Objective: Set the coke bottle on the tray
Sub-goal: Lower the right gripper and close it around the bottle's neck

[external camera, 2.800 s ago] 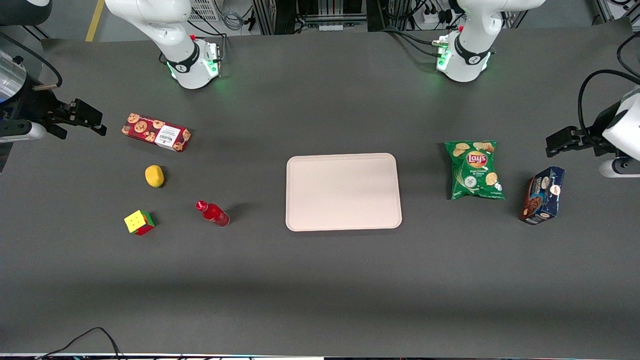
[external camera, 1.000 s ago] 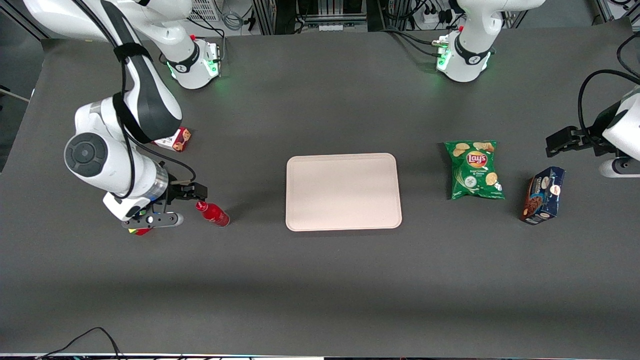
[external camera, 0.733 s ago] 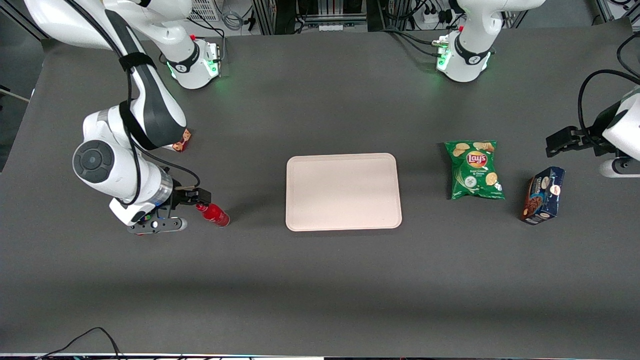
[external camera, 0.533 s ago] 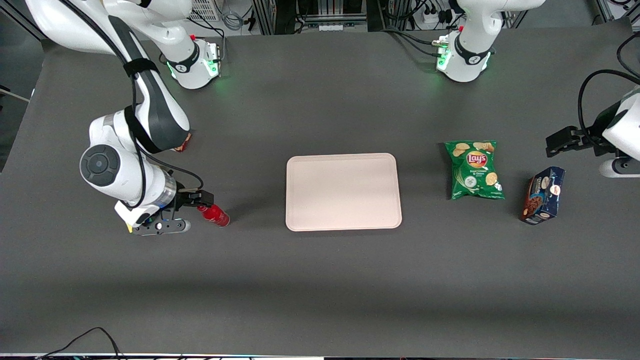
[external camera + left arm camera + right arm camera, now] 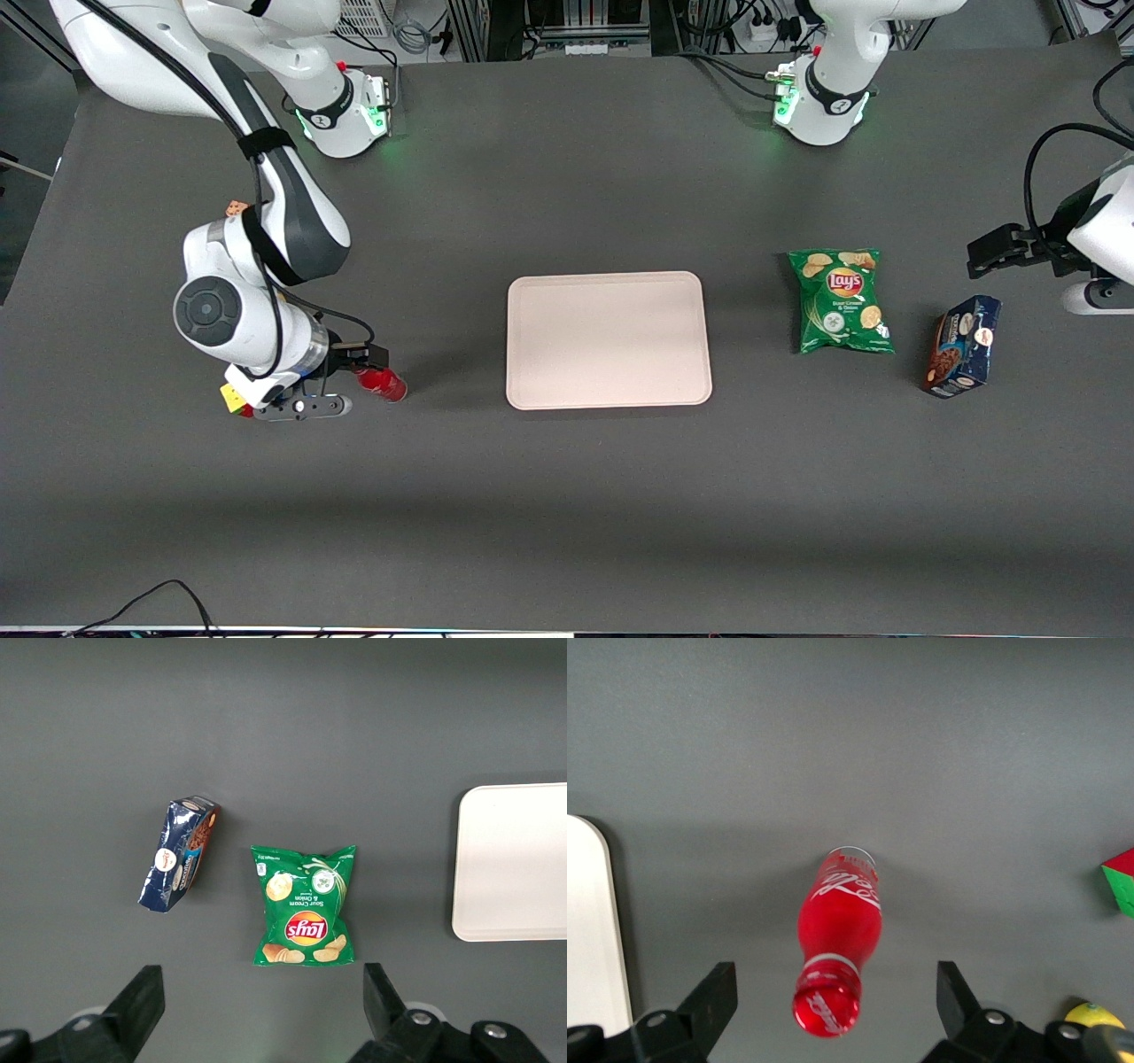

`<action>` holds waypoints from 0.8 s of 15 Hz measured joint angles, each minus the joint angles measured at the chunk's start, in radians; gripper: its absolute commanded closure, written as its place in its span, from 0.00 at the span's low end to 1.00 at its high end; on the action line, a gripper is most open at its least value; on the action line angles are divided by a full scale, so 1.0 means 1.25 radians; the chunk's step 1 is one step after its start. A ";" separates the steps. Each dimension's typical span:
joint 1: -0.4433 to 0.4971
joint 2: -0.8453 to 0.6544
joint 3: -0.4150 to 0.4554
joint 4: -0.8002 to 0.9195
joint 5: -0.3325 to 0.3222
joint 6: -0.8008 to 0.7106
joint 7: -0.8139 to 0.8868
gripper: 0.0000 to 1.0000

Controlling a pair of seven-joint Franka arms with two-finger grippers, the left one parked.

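Observation:
The coke bottle [image 5: 384,384] is small and all red and lies on its side on the dark table, toward the working arm's end from the tray [image 5: 609,340]. My right gripper [image 5: 361,358] hangs just above the bottle's cap and hides it in the front view. In the right wrist view the gripper [image 5: 835,981] is open, with the red cap and neck of the bottle [image 5: 838,923] between its black fingers [image 5: 713,990], touching neither. The pale tray's rounded edge [image 5: 592,930] shows beside the bottle. The tray is bare.
A colour cube [image 5: 233,397] [image 5: 1121,881] and a yellow fruit [image 5: 1090,1013] lie close by the wrist, farther from the tray than the bottle. A corner of the red cookie box [image 5: 235,208] shows past the arm. A green Lay's bag [image 5: 842,299] and a dark blue box [image 5: 964,346] lie toward the parked arm's end.
My right arm has swung in from the table's end toward the bottle, and the open gripper has come over its cap. The bottle and tray have not moved.

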 measured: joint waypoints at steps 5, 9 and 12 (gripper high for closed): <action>0.007 0.007 0.000 -0.035 -0.004 0.039 0.005 0.00; 0.007 0.007 0.000 -0.045 -0.005 0.055 0.006 0.02; 0.007 0.005 -0.001 -0.048 -0.006 0.057 0.006 0.32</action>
